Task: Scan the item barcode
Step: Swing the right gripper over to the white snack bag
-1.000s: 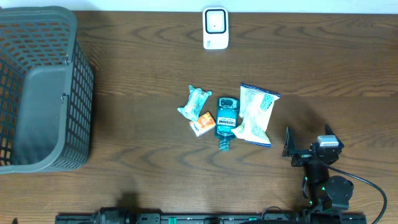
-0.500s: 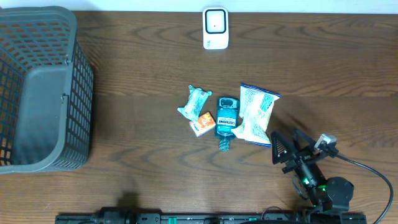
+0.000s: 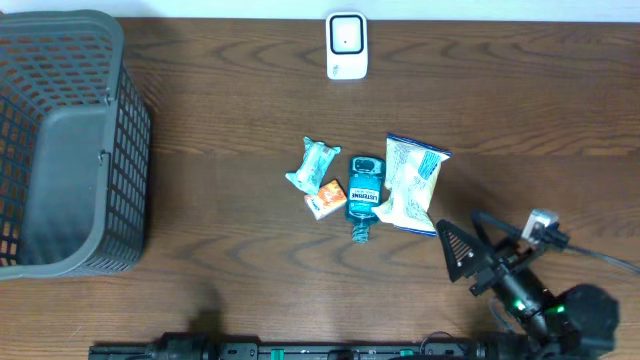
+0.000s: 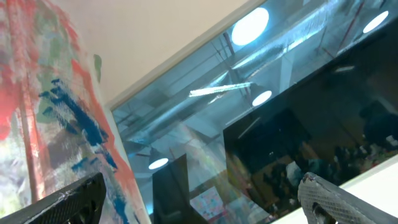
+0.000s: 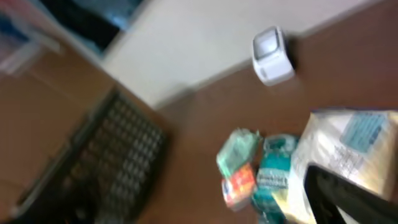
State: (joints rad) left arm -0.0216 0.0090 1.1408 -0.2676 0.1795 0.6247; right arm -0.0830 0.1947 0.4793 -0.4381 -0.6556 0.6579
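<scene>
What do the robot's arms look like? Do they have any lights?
The right arm is black and chunky, with small green lights, a pale little box near its wrist and a thin black cable trailing off. Its fingers are black and pointed. The left fingers are black with a bumpy, dotted texture.

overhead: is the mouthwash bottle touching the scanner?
No, the mouthwash bottle lies mid-table between the orange box and white bag, well apart from the scanner at the far edge.

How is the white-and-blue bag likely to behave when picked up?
The bag looks crinkled and puffy, so probably floppy and light. Its plastic-looking film may be slippery. Lying flat, it should not roll.
</scene>
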